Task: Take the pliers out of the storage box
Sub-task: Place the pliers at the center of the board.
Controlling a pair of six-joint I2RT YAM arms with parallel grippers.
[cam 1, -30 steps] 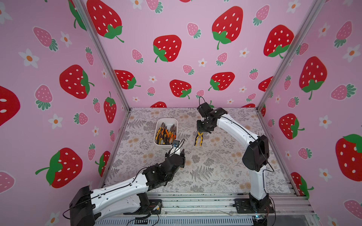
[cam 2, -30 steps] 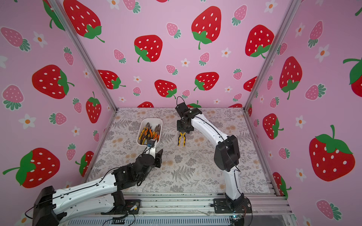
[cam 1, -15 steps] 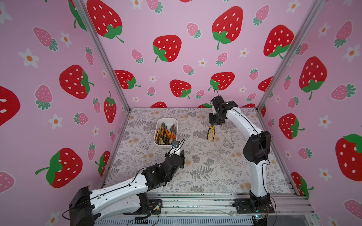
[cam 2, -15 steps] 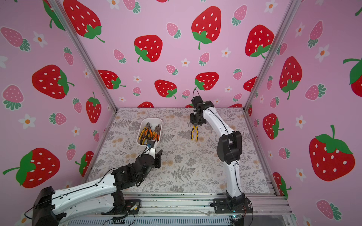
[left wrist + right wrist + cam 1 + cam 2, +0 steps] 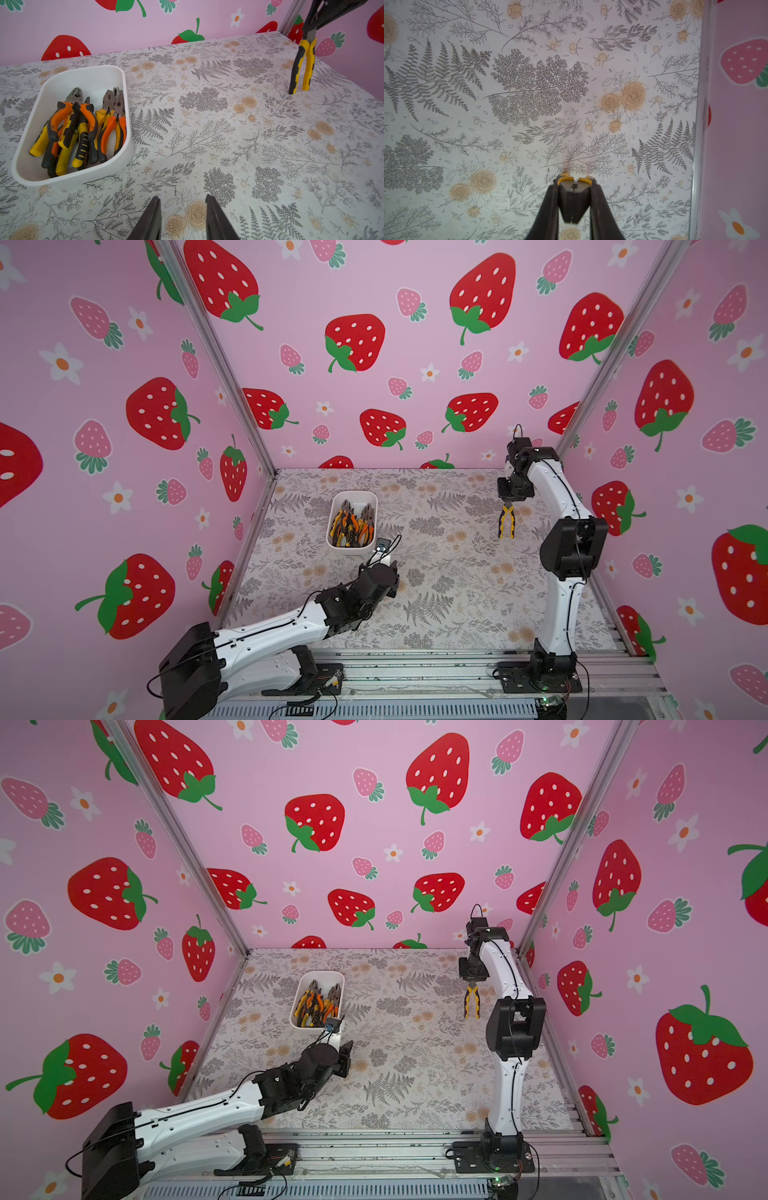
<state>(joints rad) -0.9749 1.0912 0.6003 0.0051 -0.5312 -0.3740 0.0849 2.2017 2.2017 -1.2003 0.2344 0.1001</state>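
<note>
Yellow-and-black pliers (image 5: 506,522) hang handles-down, head clamped in my right claw (image 5: 508,503). Left claw (image 5: 182,198) apart, empty, near storage box (image 5: 87,69) with other pliers (image 5: 79,128).

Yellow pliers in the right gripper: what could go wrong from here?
1. The right gripper pinches the yellow pliers by the metal head only, handles hanging down close to the table. Released upright like this, they would likely topple in an unpredictable direction.
2. The left gripper, jaws open and empty, sits near the storage box. Reaching in could shove the box or snag the piled pliers.
</note>
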